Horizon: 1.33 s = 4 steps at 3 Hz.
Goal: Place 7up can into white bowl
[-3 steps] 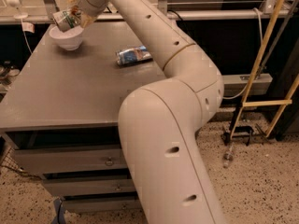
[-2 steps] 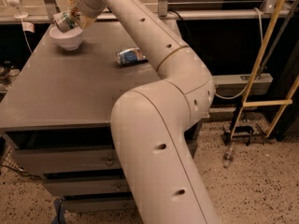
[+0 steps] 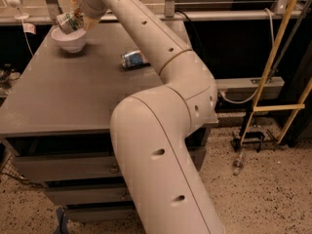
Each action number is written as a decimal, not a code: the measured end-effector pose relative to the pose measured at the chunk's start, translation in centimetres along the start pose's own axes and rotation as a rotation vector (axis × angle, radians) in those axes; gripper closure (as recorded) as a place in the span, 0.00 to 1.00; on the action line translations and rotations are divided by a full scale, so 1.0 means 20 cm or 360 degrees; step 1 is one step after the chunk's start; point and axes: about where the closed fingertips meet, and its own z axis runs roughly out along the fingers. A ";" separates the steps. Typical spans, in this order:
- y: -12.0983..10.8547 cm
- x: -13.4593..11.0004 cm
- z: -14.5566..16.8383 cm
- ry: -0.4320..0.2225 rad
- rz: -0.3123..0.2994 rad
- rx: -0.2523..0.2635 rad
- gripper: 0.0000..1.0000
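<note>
Matte grey tabletop (image 3: 73, 96) carried a smooth, round white bowl (image 3: 69, 43) at far left. The cream gripper (image 3: 72, 18) hung just above it, fingers opening on the dented, tilted whitish-green 7up can (image 3: 64, 23), fingertips largely hidden. A blue-silver can (image 3: 134, 59) lay to the right.

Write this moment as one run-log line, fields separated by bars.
gripper: above white bowl, opening on 7up can | 7up can: tilted, over bowl | blue and silver can: lying on table

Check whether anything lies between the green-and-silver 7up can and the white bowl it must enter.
Nothing visible does. The gripper is releasing the dented green-and-silver 7up can into the small round white bowl; the blue and silver can lies well apart.
</note>
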 end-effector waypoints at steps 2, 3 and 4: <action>0.02 -0.02 0.04 -0.0010 -0.0001 -0.0015 0.28; 0.03 -0.02 0.05 -0.0014 -0.0001 -0.0022 0.05; 0.04 -0.03 0.06 -0.0017 -0.0001 -0.0027 0.00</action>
